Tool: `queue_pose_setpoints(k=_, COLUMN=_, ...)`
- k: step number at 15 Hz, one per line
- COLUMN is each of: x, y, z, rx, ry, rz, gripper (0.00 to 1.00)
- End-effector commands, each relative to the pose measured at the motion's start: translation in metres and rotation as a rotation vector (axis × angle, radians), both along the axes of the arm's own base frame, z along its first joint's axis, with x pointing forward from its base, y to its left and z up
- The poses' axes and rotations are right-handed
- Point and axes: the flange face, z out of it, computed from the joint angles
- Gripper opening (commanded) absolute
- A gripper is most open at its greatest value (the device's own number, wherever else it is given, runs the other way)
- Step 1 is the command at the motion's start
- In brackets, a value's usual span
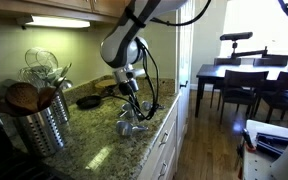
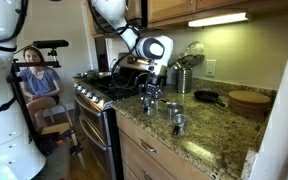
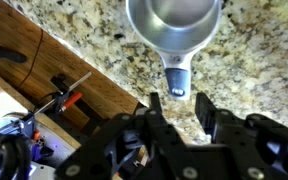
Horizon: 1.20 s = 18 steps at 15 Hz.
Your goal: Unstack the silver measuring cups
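Observation:
A silver measuring cup (image 3: 174, 25) sits on the granite counter in the wrist view, its flat handle (image 3: 176, 78) pointing toward me. My gripper (image 3: 179, 105) is open and empty, its fingers on either side just behind the handle's end. In both exterior views the gripper (image 1: 132, 100) (image 2: 150, 93) hovers low over the measuring cups (image 1: 130, 127) (image 2: 150, 105). Another small silver cup (image 2: 178, 124) stands apart on the counter nearer the front edge.
A ribbed steel utensil canister (image 1: 39, 125) (image 2: 184, 80) stands on the counter. A black round pan (image 1: 89, 100) (image 2: 206, 97) lies behind the cups. A stove (image 2: 104, 92) borders the counter. The counter's front edge (image 3: 94, 75) is close.

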Motion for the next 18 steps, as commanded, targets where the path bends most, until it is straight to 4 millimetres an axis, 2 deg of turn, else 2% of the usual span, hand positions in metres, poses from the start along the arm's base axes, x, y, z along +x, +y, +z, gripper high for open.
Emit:
queue_pose_setpoints(k=1, x=0.0017, y=-0.003, z=0.0063, rx=0.014, ry=0.02, rz=0.007, gripper=0.73)
queue_pose_setpoints(k=5, x=0.0017, y=-0.0016, z=0.0102, rx=0.011, ry=0.018, rz=0.006, gripper=0.99)
queue_pose_setpoints(k=13, x=-0.0002, y=0.0011, z=0.0148, rx=0.012, ry=0.024, rz=-0.003, gripper=1.0)
queue_pose_setpoints(k=14, x=0.0019, y=0.0021, z=0.0054, rx=0.002, ry=0.014, rz=0.004, gripper=1.0)
queue_pose_setpoints(k=18, x=0.0018, y=0.0026, z=0.0054, rx=0.003, ry=0.015, rz=0.005, gripper=1.0)
